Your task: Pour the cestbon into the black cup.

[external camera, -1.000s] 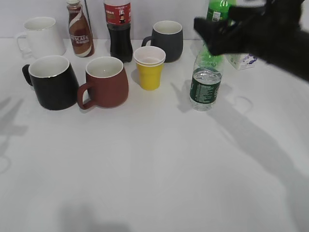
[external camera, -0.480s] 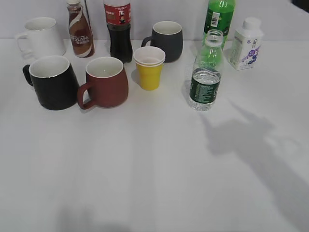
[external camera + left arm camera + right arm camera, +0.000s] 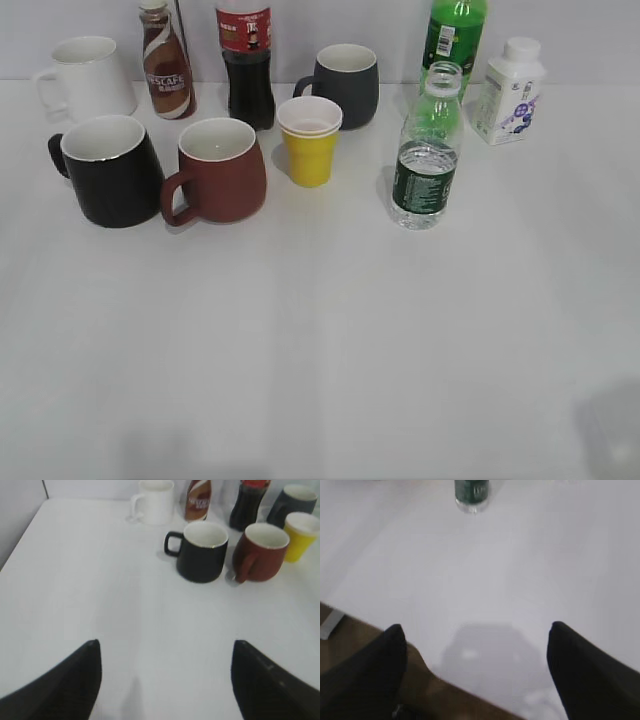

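The cestbon bottle (image 3: pixel 427 150), clear with a dark green label and no cap, stands upright right of centre; its base shows at the top of the right wrist view (image 3: pixel 472 492). The black cup (image 3: pixel 108 170) stands at the left with its handle to the left; it also shows in the left wrist view (image 3: pixel 202 551). Neither gripper shows in the exterior view. My left gripper (image 3: pixel 165 652) is open and empty over bare table, well short of the cup. My right gripper (image 3: pixel 475 637) is open and empty near the table's front edge, far from the bottle.
A brown-red mug (image 3: pixel 217 170), a yellow paper cup (image 3: pixel 310 140), a dark grey mug (image 3: pixel 345 83), a white mug (image 3: pixel 85 78), a Nescafe bottle (image 3: pixel 165 62), a cola bottle (image 3: pixel 246 62), a green soda bottle (image 3: pixel 455 35) and a small white bottle (image 3: pixel 510 92) stand at the back.
The right arm, which reached over the cestbon bottle a second ago, has pulled back out of the exterior view. The bottle stays upright in place.
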{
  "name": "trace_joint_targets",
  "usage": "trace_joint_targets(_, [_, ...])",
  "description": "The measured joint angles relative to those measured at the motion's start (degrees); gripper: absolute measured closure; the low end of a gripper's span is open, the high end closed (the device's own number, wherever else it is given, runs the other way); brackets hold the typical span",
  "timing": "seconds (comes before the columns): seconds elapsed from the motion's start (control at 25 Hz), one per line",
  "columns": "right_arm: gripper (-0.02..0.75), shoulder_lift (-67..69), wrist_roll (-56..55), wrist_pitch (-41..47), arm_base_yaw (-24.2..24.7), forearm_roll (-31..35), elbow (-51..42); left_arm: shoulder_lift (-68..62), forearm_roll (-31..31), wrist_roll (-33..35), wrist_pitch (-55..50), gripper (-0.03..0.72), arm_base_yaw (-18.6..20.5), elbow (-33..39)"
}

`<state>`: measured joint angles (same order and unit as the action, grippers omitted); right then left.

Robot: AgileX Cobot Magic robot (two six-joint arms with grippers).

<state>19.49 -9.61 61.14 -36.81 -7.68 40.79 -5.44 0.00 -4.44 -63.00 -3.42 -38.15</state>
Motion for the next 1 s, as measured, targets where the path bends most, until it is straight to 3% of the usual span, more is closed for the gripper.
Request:
trace_joint_targets(0.28, [0.092, -7.3, 0.2, 1.0, 0.0, 0.3, -10.6, 3.1, 0.7, 0.7, -2.6, 0.094, 0.0, 6.0])
trace_joint_targets(1.0, [0.205, -7.5, 0.8, -1.3, 0.9, -1.1, -11.8, 3.0, 0.6, 1.2, 1.9, 0.095, 0.0, 7.9])
